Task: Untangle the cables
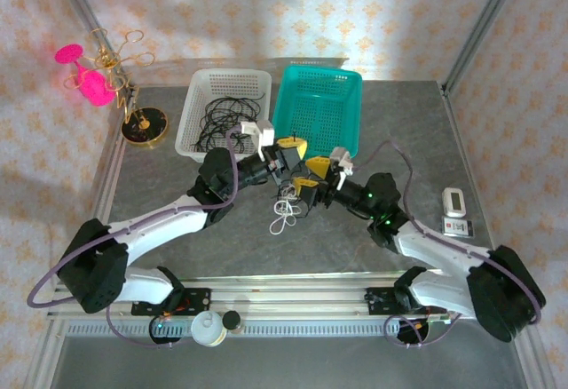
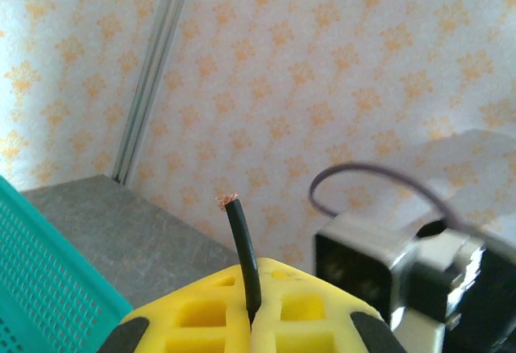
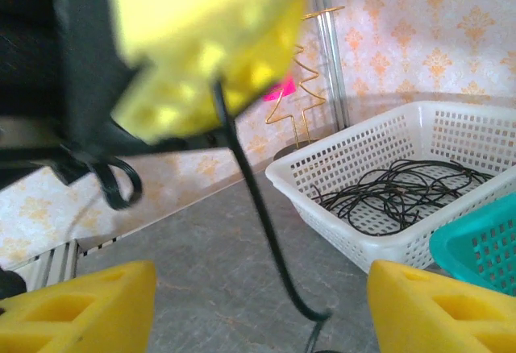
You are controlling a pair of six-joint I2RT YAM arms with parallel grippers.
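**Black cable** [image 3: 260,208] — In your right wrist view its long axis runs steeply, from the left gripper's blurred yellow fingers at the top down and to the right toward the table [image 1: 160,185]. It curls at the bottom edge of that view. In your left wrist view a short free end stands nearly upright out of the fingertips. It leans a little left, and the cut tip shows bare copper.

**Whitish cable** [image 1: 284,218] — Small loose loops on the table, just on the near side of the two grippers. No single direction can be made out.

**Left gripper** [image 2: 256,305] — Fingers pressed together, pinching the black cable just below its cut end.

**Right gripper** [image 3: 262,298] — Fingers spread wide. The black cable hangs through the gap and touches neither.

**White basket** [image 1: 188,118] — Beyond the grippers, holding more black cords [image 1: 226,114].

**Teal basket** [image 1: 319,114] — Just right of the white one.
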